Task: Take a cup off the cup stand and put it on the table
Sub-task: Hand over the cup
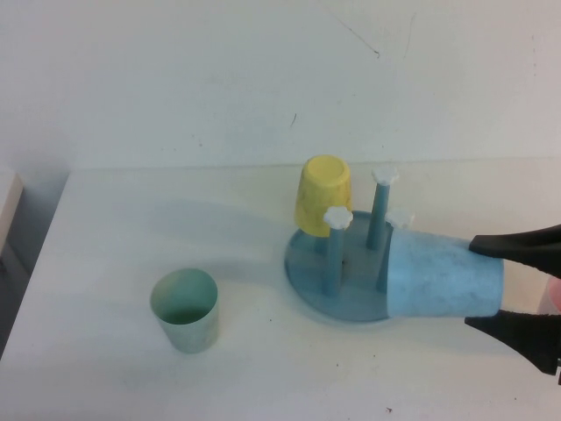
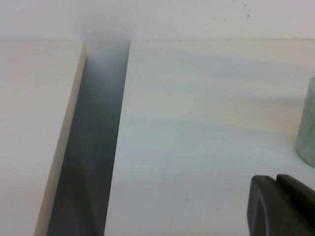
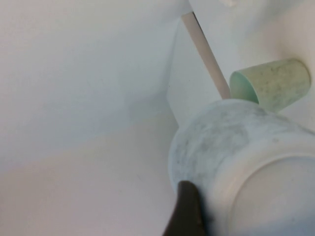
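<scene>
Cup stand [image 1: 337, 294] sits right of centre on the table [image 1: 105, 368], closer to the right edge. One cup [image 1: 323, 195] is upturned on the stand's far-left peg. The cup [image 1: 443, 277] lies sideways over the stand's right rim, probably clear of the pegs, between the right gripper [image 1: 508, 289] fingers at the right edge. Another cup [image 1: 185, 310] stands upright left of the stand, toward the near edge. Left gripper [image 2: 280, 206] is by the left edge.
</scene>
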{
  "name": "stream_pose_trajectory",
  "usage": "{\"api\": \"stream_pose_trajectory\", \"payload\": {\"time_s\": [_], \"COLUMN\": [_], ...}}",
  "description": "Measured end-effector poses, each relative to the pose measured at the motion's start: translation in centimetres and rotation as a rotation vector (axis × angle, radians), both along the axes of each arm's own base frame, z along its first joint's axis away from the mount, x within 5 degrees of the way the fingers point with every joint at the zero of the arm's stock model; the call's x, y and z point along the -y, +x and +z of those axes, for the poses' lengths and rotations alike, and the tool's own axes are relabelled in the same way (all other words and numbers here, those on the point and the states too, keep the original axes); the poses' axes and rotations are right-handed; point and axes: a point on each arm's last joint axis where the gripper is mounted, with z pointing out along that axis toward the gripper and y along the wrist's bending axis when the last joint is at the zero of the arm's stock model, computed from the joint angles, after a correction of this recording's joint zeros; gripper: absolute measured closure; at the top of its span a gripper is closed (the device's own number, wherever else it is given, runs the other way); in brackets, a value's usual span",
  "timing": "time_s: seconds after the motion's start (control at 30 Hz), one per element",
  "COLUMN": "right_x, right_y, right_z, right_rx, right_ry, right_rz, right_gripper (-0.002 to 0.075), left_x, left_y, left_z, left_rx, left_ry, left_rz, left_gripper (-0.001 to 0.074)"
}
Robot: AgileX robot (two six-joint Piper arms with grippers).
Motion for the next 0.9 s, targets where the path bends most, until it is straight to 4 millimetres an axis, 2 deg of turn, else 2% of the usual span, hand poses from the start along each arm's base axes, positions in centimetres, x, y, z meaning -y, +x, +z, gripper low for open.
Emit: {"api": "stream_pose_trajectory", "payload": {"time_s": [0.5,0.57,0.67,0.73,0.9], "right_x": [0.1,0.1,0.1,0.1,0.1], "right_y": [0.2,0.2,0.3,0.4,0.5], "right_z": [-0.2,-0.3,-0.4,-0.5,-0.7], "right_rx": [-0.021,-0.021,-0.027,-0.034,-0.039], "right_ry": [0.001,-0.002,-0.005,-0.004,-0.006], "right_rz": [-0.012,-0.015,-0.021,-0.021,-0.020], "right_gripper": [0.0171,0.0171,0.0171,0.0171,0.0171], "left_x": [0.0,0.3,1.0,1.1,0.7], "left_y": [0.0,0.1,0.2,0.2,0.4], "left_z": [0.1,0.3,0.7,1.3,2.0], "left_rx": [0.008,0.027,0.051,0.093,0.177], "left_ry": [-0.013,-0.158,-0.600,-0.787,-0.911], "left_rz": [0.002,0.014,0.042,0.058,0.089], "left_gripper": [0.0738,0.0738,0.0738,0.0738,0.0738]}}
